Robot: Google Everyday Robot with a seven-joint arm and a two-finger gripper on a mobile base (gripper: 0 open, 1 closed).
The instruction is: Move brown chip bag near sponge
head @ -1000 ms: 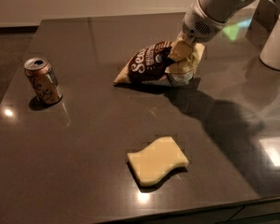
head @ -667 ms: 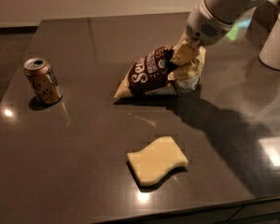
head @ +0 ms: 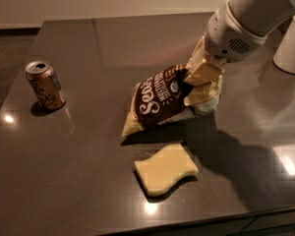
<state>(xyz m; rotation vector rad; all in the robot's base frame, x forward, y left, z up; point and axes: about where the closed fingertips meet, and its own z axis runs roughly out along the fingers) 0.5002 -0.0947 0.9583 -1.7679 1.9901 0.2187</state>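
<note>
The brown chip bag [head: 160, 102], dark brown with white script and cream edges, is tilted up on the dark table [head: 88, 171], its lower left corner touching the surface. My gripper [head: 199, 85] is shut on the bag's right end, its tan fingers [head: 202, 73] pinching it. The pale yellow sponge [head: 165, 168] with wavy sides lies flat just below the bag, a small gap apart.
A tan soda can [head: 45, 85] stands upright at the left of the table. A white rounded object [head: 291, 45] stands at the right edge. The table's front edge runs along the bottom, close below the sponge.
My gripper has carried the chip bag toward the sponge; the bag now stands steeper and much closer to it. The can and sponge have not moved.
</note>
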